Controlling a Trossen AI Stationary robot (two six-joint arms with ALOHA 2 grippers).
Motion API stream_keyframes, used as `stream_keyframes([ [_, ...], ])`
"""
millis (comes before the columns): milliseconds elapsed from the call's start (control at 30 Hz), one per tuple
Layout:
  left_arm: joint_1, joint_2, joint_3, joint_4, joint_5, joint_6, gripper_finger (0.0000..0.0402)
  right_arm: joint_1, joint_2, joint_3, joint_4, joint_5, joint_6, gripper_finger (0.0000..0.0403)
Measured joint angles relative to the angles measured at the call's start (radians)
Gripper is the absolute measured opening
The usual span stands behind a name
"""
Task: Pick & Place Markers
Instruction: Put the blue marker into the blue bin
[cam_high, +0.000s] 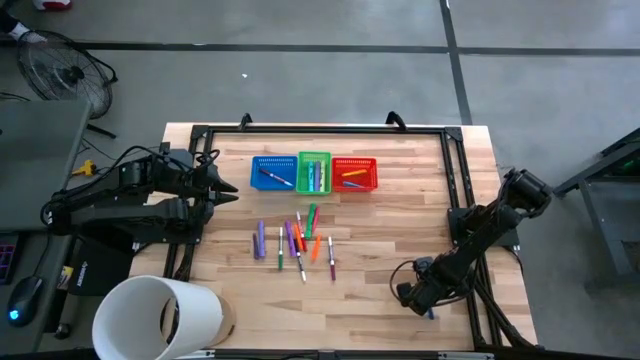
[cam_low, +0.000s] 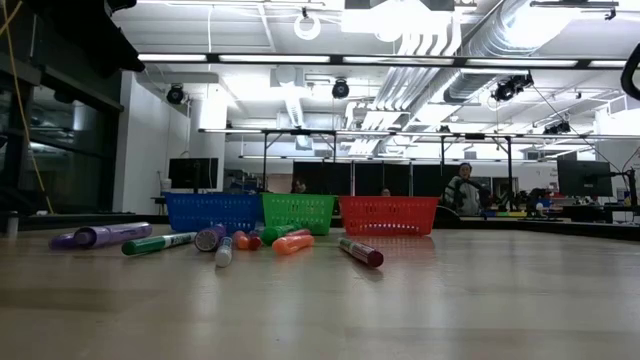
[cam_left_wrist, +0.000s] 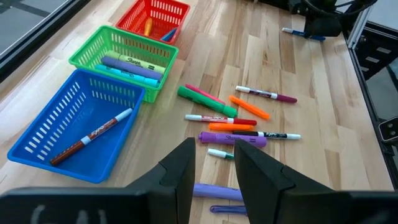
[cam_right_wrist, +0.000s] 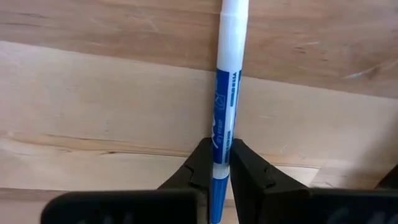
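Right gripper (cam_right_wrist: 216, 163), lower right of the high view, is clamped on a blue marker (cam_right_wrist: 225, 93) whose long axis runs straight out from the fingers; its label is too small to read. It's well apart from the blue basket (cam_high: 257, 180) at upper centre. Left gripper (cam_left_wrist: 213, 160), fingers slightly parted and holding nothing, hangs nearer the loose markers (cam_high: 295, 243) mid-table; one in the green basket (cam_left_wrist: 84, 55) reads "Sharpie".
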Motion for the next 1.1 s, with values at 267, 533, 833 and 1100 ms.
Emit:
stream_keyframes([
  [267,0.0,0.0,0.0,0.0,0.001,0.0,0.011,0.001,0.006,0.059,-0.066,0.025,-0.037,0.0023],
  [533,0.0,0.0,0.0,0.001,0.002,-0.003,0.011,-0.006,0.009,0.144,-0.157,0.152,-0.084,0.0023],
  [833,0.0,0.03,0.0,0.104,0.051,-0.004,0.011,-0.093,0.006,0.278,-0.323,0.296,-0.256,0.0022],
  [1100,0.0,0.123,0.0,0.181,0.136,-0.005,0.011,-0.249,0.005,0.401,-0.394,0.413,-0.666,0.0022],
])
